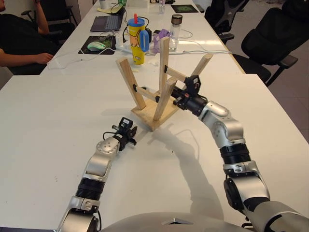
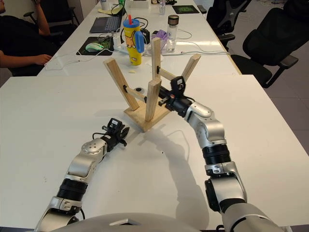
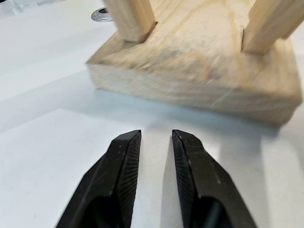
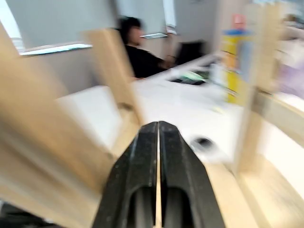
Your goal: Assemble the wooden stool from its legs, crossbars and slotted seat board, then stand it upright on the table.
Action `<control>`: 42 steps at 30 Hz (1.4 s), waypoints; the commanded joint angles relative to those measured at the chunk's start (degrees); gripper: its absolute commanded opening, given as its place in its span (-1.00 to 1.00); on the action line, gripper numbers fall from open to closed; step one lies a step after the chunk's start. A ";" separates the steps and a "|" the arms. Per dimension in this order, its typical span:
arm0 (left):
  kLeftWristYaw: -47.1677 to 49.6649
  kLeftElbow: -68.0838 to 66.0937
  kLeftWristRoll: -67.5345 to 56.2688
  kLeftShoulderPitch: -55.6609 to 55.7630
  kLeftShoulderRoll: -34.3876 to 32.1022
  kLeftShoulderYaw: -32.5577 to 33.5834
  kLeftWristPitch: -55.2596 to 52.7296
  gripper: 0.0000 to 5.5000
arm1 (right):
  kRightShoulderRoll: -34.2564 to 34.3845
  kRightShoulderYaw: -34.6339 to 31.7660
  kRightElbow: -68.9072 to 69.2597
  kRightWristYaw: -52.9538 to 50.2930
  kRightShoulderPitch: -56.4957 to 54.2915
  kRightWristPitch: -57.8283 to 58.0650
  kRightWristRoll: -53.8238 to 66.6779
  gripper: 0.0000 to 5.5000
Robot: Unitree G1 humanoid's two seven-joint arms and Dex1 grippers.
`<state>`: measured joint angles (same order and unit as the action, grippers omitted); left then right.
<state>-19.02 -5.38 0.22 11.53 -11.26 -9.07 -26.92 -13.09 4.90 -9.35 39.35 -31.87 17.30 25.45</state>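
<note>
The wooden stool stands upside down at the table's middle, its seat board (image 1: pixel 153 116) flat on the table with several legs (image 1: pixel 130 83) slanting upward, joined by crossbars (image 1: pixel 176 75). My right gripper (image 1: pixel 179 100) reaches in between the legs from the right, well above the board, shut with nothing in it; the right wrist view has its tips (image 4: pixel 157 124) pressed together among blurred legs. My left gripper (image 1: pixel 131 130) rests low on the table just before the board's near corner, slightly open and empty. In the left wrist view its fingertips (image 3: pixel 156 137) sit a short gap from the board's edge (image 3: pixel 190 90).
Behind the stool stand a yellow cup (image 1: pixel 137 41) and a water bottle (image 1: pixel 175 29), with a laptop (image 1: pixel 107 22) and a green mouse (image 1: pixel 96 46) farther left. A small metal ring (image 3: pixel 101 15) lies by the board. Office chairs (image 1: pixel 270 43) stand beyond the right table edge.
</note>
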 commanded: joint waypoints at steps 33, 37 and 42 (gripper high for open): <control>-1.59 7.74 2.59 -6.63 -6.86 -1.24 -4.52 -0.54 | -11.00 -1.65 38.73 -11.72 49.08 12.39 -1.58 -0.99; -3.08 7.67 3.09 -6.27 -8.22 -2.31 -4.53 -0.54 | -8.72 -8.70 35.60 -21.92 53.72 8.33 -9.01 -0.99; -5.35 6.16 4.93 -3.81 -10.37 -4.77 -3.58 -0.54 | -6.80 -5.31 31.23 -26.62 48.65 9.99 -14.88 -0.99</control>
<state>-22.46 2.78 4.16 7.71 -20.31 -12.05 -29.21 -20.98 -2.48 23.10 13.59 19.82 26.23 11.90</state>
